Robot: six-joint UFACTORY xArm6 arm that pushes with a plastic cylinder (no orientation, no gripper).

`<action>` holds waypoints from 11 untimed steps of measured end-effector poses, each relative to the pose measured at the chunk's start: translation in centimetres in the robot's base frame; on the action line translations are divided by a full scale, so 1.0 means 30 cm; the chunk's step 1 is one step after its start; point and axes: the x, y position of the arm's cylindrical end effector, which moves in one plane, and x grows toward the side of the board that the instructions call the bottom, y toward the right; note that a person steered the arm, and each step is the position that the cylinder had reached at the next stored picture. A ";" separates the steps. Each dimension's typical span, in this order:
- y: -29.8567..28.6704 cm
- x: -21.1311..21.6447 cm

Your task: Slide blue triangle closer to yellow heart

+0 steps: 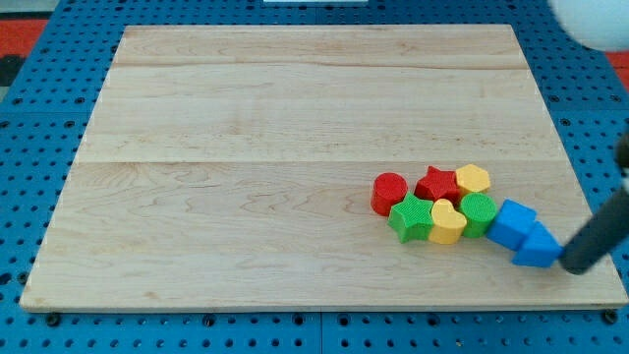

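The blue triangle (538, 247) lies near the board's lower right, touching a blue cube (512, 222) on its upper left. The yellow heart (447, 222) sits further to the view's left, in a tight cluster of blocks, with a green round block (479, 212) between it and the blue cube. My tip (572, 266) is at the triangle's right side, touching or nearly touching it. The dark rod slants up to the view's right edge.
The cluster also holds a red cylinder (389, 192), a red star (438, 184), a yellow hexagon-like block (473, 179) and a green star (411, 217). The wooden board (246, 147) ends close to the triangle on the right, with blue pegboard (39, 118) around it.
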 end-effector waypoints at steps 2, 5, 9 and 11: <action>-0.190 -0.053; 0.038 0.142; -0.211 0.082; -0.262 -0.004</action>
